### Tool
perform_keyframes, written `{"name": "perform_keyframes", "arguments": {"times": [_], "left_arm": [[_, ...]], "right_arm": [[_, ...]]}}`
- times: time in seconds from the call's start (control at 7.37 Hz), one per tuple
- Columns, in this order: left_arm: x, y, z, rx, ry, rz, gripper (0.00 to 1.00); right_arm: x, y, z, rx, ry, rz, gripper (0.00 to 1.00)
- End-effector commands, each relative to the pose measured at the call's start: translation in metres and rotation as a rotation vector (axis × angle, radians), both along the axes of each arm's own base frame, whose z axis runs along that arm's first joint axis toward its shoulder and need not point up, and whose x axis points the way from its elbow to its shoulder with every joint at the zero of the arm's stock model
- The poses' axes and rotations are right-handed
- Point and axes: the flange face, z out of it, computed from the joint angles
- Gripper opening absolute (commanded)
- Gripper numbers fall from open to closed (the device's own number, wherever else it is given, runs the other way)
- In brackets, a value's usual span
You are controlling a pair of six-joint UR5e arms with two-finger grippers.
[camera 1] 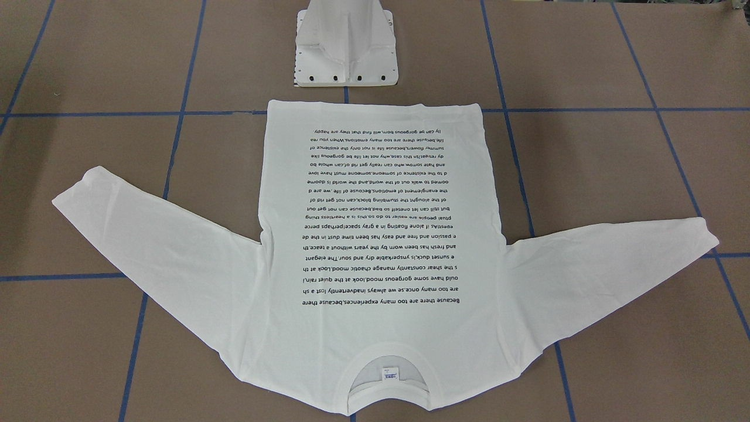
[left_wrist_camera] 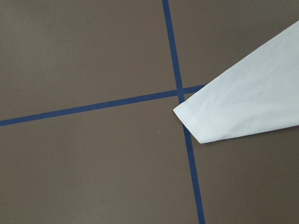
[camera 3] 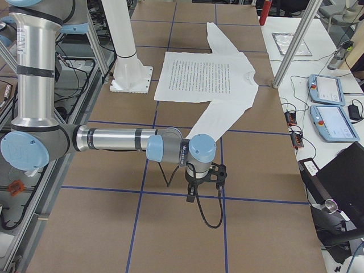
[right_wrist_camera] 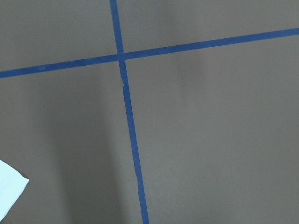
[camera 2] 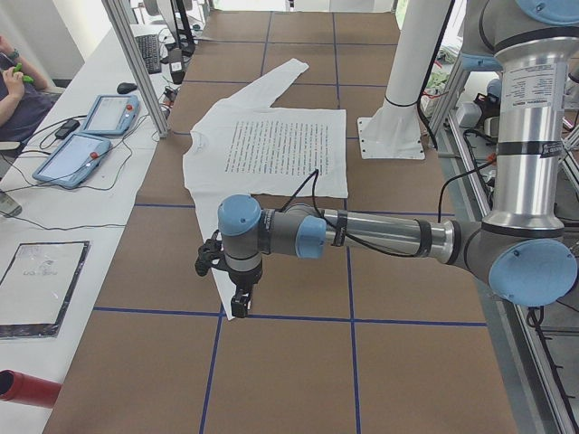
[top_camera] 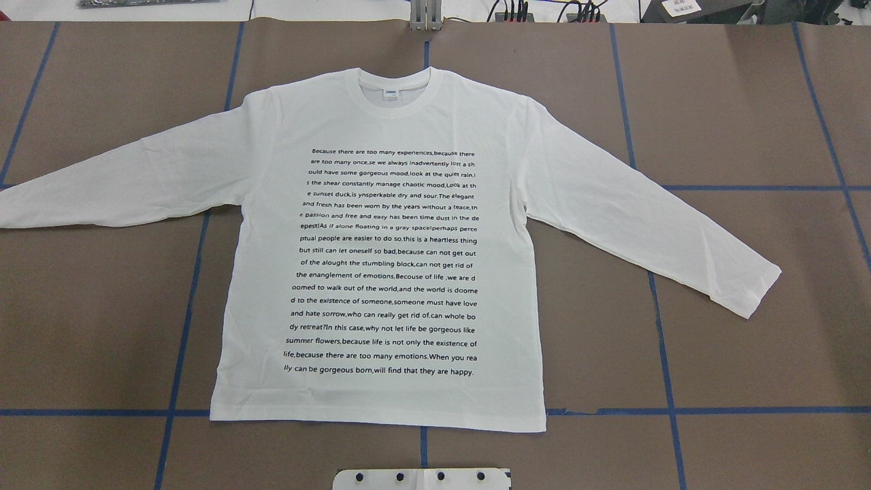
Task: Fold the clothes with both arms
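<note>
The clothes are one white long-sleeved T-shirt (top_camera: 381,122) lying flat on the brown table, text side up. Both sleeves are spread outward and the collar (camera 1: 387,363) points away from the robot. My left gripper (camera 2: 237,306) shows only in the exterior left view, hanging over the cuff of the near sleeve; I cannot tell whether it is open or shut. The left wrist view shows that cuff (left_wrist_camera: 205,123) lying on the table. My right gripper (camera 3: 191,196) shows only in the exterior right view, past the other sleeve's end; its state is also unclear. A cuff corner (right_wrist_camera: 9,186) peeks into the right wrist view.
The white pedestal base (camera 1: 345,58) stands just behind the shirt's hem. Blue tape lines (top_camera: 184,286) grid the table. Along the far side sit teach pendants (camera 2: 90,136), a laptop (camera 3: 341,176) and a red cylinder (camera 2: 27,387). A person (camera 2: 16,90) sits there too.
</note>
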Motion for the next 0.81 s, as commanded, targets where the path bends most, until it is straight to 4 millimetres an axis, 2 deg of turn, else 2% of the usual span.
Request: {"name": "perform_keyframes", "arguments": {"times": [0.0, 0.14, 0.41, 0.54, 0.68], "left_arm": [[0.0, 0.002, 0.0, 0.004, 0.002, 0.001, 1.0], [0.0, -0.001, -0.007, 0.017, 0.001, 0.0, 1.0], [0.003, -0.016, -0.04, 0.081, 0.012, 0.001, 1.0], [0.008, -0.042, -0.063, 0.13, 0.019, 0.005, 1.0], [0.011, -0.05, -0.072, 0.16, 0.03, 0.014, 1.0]], "right_arm": [[0.0, -0.001, -0.005, 0.006, -0.005, 0.004, 1.0], [-0.001, -0.001, -0.003, 0.002, -0.005, 0.001, 1.0], [-0.009, -0.018, -0.019, 0.038, -0.003, -0.016, 1.0], [-0.013, -0.037, -0.041, 0.083, -0.022, -0.022, 1.0], [-0.035, -0.07, -0.064, 0.125, -0.037, -0.064, 1.0]]}}
